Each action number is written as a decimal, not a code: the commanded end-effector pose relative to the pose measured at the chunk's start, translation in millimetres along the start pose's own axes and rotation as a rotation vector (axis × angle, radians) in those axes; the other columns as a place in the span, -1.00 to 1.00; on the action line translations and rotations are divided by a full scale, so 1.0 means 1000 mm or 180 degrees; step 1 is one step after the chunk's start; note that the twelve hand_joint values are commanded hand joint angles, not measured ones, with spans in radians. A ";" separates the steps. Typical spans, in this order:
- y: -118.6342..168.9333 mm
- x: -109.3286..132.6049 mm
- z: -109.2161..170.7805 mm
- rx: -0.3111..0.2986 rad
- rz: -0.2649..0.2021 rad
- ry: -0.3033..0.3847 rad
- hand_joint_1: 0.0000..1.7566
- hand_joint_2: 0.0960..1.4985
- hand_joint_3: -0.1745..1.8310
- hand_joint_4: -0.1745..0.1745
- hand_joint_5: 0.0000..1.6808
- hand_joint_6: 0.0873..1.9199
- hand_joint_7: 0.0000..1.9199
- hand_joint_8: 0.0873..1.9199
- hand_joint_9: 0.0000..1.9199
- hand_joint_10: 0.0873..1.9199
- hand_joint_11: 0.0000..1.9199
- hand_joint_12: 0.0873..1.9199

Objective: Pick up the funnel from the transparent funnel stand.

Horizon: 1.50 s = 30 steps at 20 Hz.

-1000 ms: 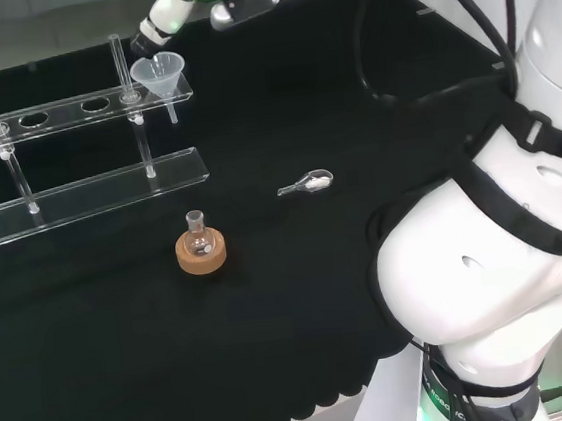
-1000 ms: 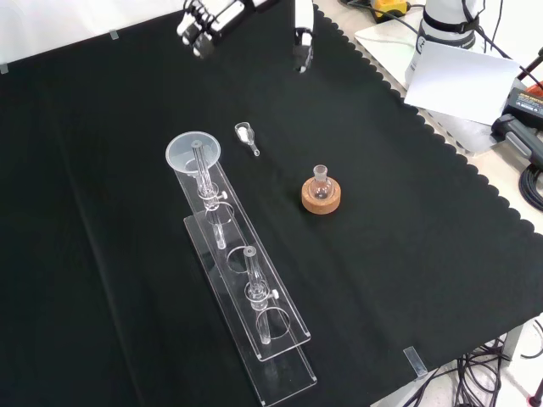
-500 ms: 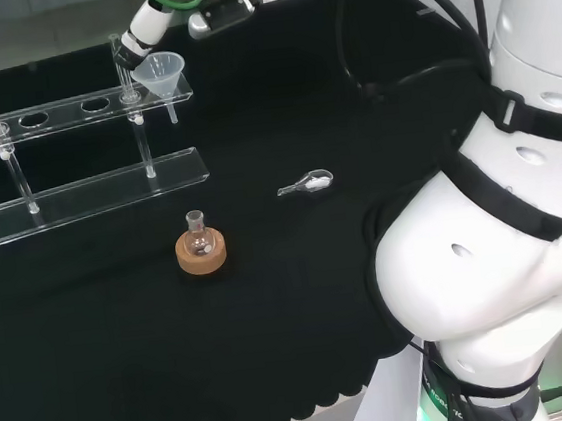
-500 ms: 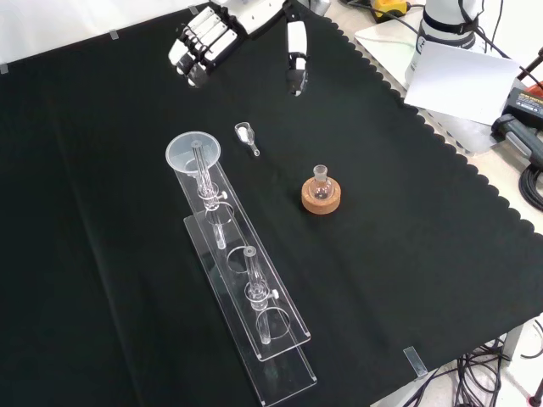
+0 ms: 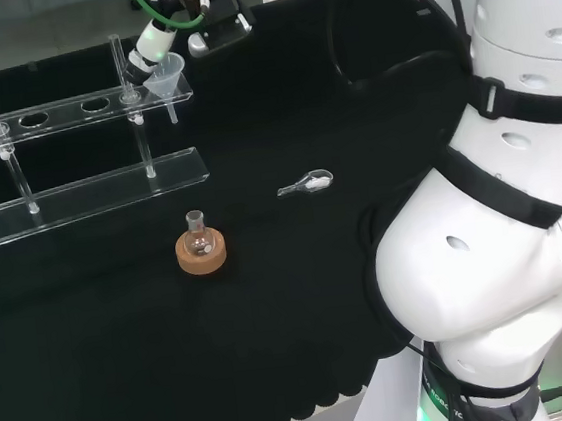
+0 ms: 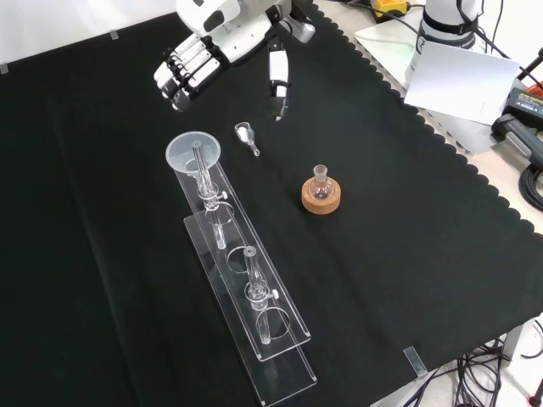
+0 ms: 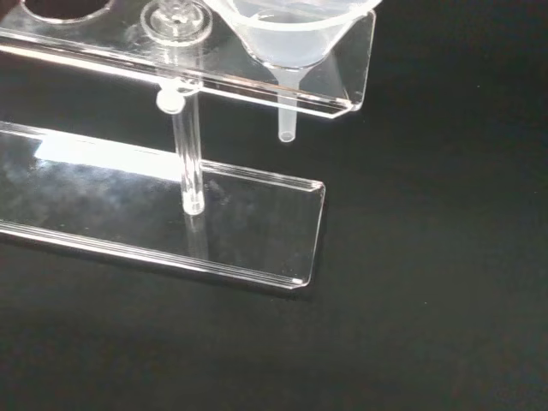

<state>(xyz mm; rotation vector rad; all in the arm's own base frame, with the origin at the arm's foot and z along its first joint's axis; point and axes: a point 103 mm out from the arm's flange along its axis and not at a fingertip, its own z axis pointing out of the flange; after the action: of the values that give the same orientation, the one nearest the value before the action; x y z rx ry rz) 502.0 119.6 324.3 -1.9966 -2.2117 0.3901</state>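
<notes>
My hand (image 6: 222, 38) hangs spread wide, fingers (image 6: 180, 78) and thumb well apart, holding nothing — near the funnel (image 6: 194, 153), which sits in the end hole of the clear funnel stand (image 6: 280, 335) on the black cloth

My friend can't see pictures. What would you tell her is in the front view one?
A black and white robot hand with open fingers hovers above a clear funnel that sits in the end of a long see-through stand on black cloth. Nearby lie a small spoon and a tiny glass flask on a cork ring.
</notes>
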 end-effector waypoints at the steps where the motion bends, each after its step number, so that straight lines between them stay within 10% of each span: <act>1: 0.031 -0.012 0.015 0.0157 0.0130 -0.0072 -0.36 -0.22 -0.82 0.35 -1.00 -1.00 -1.00 -1.00 -1.00 -1.00 -1.00 -1.00; 5: 0.049 -0.015 0.025 0.0385 0.0346 0.0122 -0.35 -0.22 -0.82 0.34 -1.00 -1.00 -1.00 -1.00 -1.00 -1.00 -1.00 -1.00; 30: 0.097 -0.029 0.049 0.0719 0.0107 0.0123 -0.36 -0.20 -0.82 0.26 -1.00 -1.00 -1.00 -1.00 -1.00 -1.00 -1.00 -1.00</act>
<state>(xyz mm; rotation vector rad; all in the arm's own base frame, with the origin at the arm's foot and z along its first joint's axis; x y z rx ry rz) 583.8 96.2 252.5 -1.9058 -2.0328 0.5847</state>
